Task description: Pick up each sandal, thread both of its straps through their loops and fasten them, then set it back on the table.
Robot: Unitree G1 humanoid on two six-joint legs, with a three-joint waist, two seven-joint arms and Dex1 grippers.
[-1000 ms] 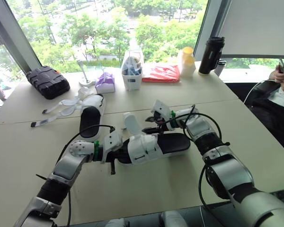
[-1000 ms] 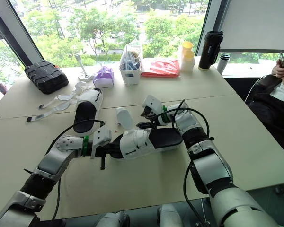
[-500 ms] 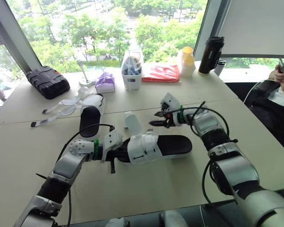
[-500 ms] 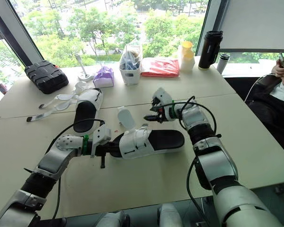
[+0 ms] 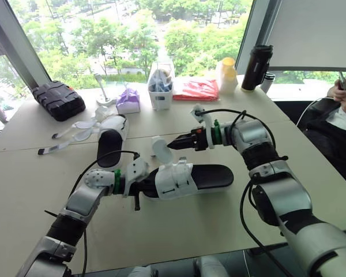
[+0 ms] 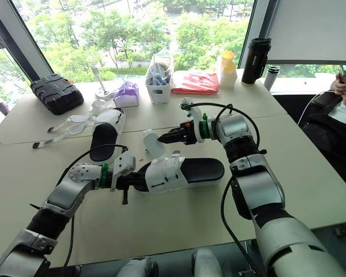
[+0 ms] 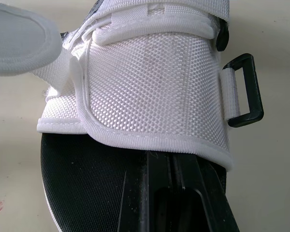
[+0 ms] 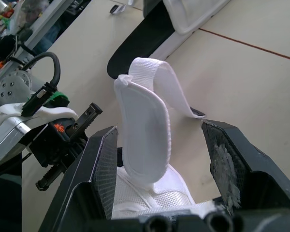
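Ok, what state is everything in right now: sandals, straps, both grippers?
Near sandal: resting on the table, held at one end.
Loose strap: standing up, unfastened.
Black loop: empty, no strap through it.
Far sandal: on the table, straps undone and spread out.
Left gripper: shut on the near sandal.
Right gripper: open, fingers either side of the loose strap.
Flask: upright, lid on.

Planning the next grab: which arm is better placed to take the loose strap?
Right. The right gripper is open with a finger each side of the upright strap; the left gripper is shut on the sandal.
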